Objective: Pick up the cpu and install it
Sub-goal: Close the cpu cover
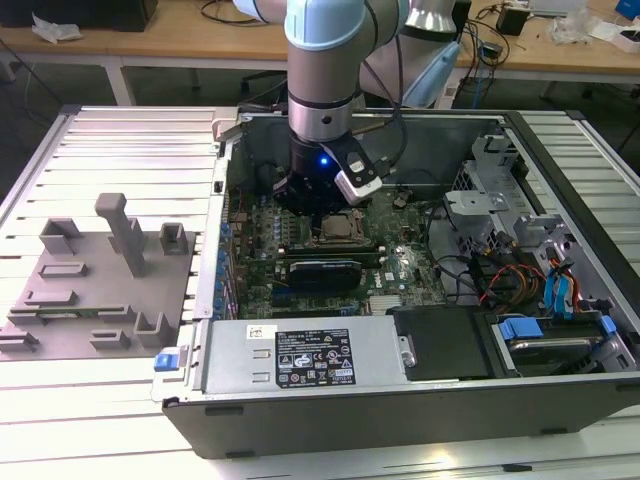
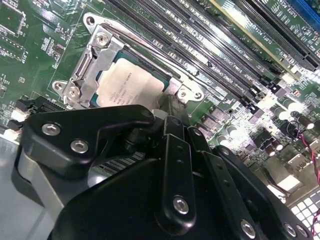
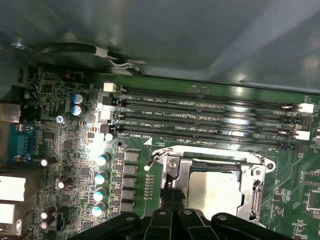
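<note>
The cpu (image 2: 131, 85) is seen lying flat in the socket, its pale metal top turned up out of the case. Being square, it offers no long axis. Its edges are set square to the silver metal frame (image 3: 172, 172) that surrounds it, and one edge is carried parallel to the memory slots (image 3: 210, 115) just beside the socket. In the first wrist view the cpu (image 3: 212, 192) is caught between the two sides of that frame.

In the exterior view the cpu (image 1: 337, 229) is found a little above and right of the frame's middle, on the green motherboard (image 1: 400, 265).

The gripper (image 2: 170, 112) is held right over the socket, its black linkage crossing one edge of the chip in the second wrist view. The gripper is closed on nothing; whether the chip is being touched cannot be told. In the exterior view the gripper (image 1: 315, 195) is seen hanging straight down into the open computer case (image 1: 400, 425), a blue light showing on the wrist.

Silver-topped capacitors (image 3: 101, 177) are lined up near the socket.

A labelled power supply (image 1: 300, 355) is placed along the case's near wall, in the frame's lower middle. A grey fixture plate (image 1: 95, 275) lies outside the case, at the exterior view's left.
</note>
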Robot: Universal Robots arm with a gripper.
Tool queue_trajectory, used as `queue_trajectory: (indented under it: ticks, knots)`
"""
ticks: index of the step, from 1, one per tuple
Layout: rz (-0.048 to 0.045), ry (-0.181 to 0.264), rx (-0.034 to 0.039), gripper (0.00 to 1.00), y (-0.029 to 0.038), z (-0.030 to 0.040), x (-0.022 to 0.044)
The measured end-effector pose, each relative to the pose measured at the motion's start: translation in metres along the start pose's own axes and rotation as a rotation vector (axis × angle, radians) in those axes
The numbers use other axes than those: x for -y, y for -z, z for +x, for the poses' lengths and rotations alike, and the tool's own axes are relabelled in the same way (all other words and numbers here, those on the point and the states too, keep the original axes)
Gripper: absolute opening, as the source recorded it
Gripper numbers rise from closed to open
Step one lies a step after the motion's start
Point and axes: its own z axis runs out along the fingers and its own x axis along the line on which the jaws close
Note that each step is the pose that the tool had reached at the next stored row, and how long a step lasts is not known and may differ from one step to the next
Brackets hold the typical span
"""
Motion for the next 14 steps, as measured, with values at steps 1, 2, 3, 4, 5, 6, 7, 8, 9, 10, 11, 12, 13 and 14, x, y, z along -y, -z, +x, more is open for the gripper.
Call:
queue_trajectory:
  ticks: [1,2,3,4,5,6,7,8,9,10,11,12,13,14]
  knots:
    - [-0.0010,0.000,0.0009,0.11,0.0021,-0.0002,-0.0002]
    - [-0.0020,0.000,0.0016,0.11,0.0038,-0.0004,-0.0003]
    - [-0.0019,0.000,0.0015,0.11,0.0043,-0.0004,-0.0003]
    - [-0.0015,0.000,0.0012,0.11,0.0048,-0.0004,-0.0002]
    - [-0.0011,0.000,0.0010,0.11,0.0055,-0.0003,-0.0001]
    - [-0.0009,0.000,0.0008,0.11,0.0064,-0.0003,0.0000]
    - [-0.0009,0.000,0.0008,0.11,0.0070,-0.0003,0.0000]
    - [-0.0009,0.000,0.0008,0.11,0.0074,-0.0003,0.0000]
    - [-0.0009,0.000,0.0008,0.11,0.0083,-0.0003,0.0000]
    - [-0.0009,0.000,0.0008,0.11,0.0089,-0.0003,0.0000]
    - [-0.0008,0.000,0.0008,0.11,0.0097,-0.0003,0.0001]
    - [-0.0009,0.000,0.0008,0.11,0.0109,-0.0003,0.0001]
    - [-0.0009,0.000,0.0008,0.11,0.0126,-0.0004,0.0001]
    - [-0.0010,0.000,0.0009,0.11,0.0131,-0.0005,0.0001]
